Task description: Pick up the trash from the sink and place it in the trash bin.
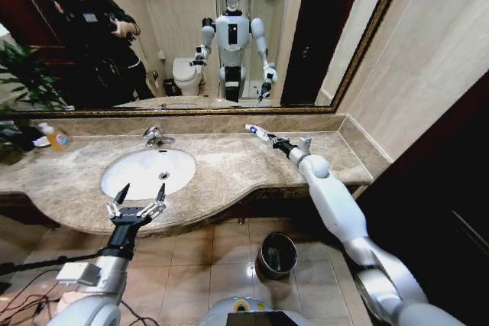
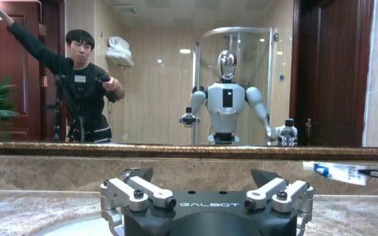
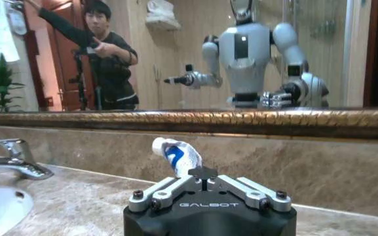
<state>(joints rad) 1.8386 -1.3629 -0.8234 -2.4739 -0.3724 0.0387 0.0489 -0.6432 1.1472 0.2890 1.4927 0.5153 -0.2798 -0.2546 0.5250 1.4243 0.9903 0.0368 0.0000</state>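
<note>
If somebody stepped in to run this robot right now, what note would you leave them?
Right gripper: jaws shut on a white tube with blue marks, held above the counter near the mirror, to the right of the sink.
Left gripper: jaws open, empty, hovering at the sink's front rim.
Trash bin: on the floor below the counter, between the arms.
Done: one piece picked up.
Left: carry the tube to the bin and release it. No other trash is visible in the basin.
</note>
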